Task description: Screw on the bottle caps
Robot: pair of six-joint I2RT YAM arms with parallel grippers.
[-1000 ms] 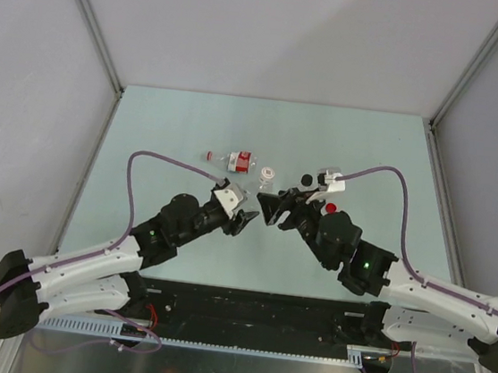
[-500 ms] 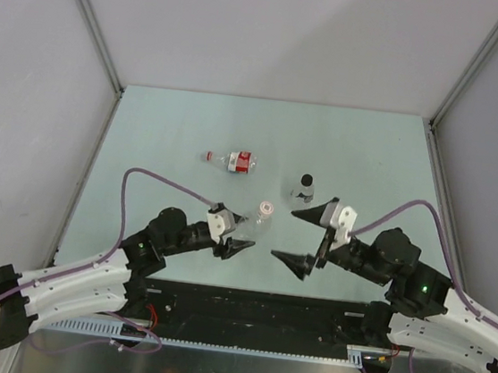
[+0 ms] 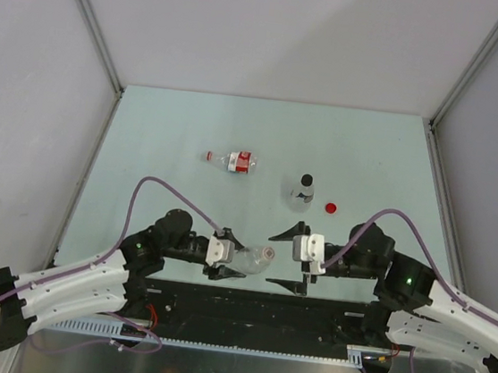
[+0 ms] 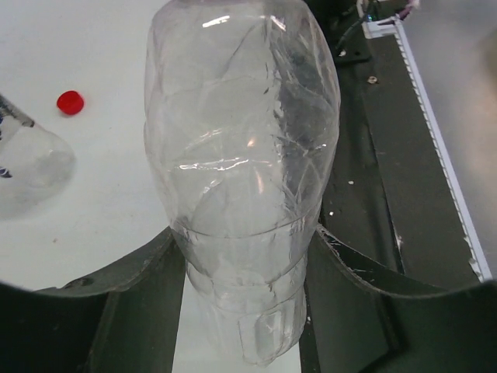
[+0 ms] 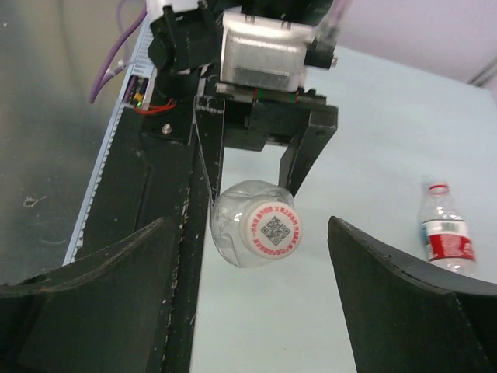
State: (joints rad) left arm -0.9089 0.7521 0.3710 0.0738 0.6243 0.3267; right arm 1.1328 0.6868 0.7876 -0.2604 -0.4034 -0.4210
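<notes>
Though faint overhead, printed white cap.

My left arm and right arm: white lower links, black joints, looping purple cables, green lights; left gripper and right gripper black, wedge-fingered.

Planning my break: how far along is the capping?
Partly done: the standing bottle wears a black cap. In hand: the left gripper holds a clear bottle with its white cap on, facing the open right gripper. Left: the red cap lies loose, the labelled bottle already capped.
</notes>
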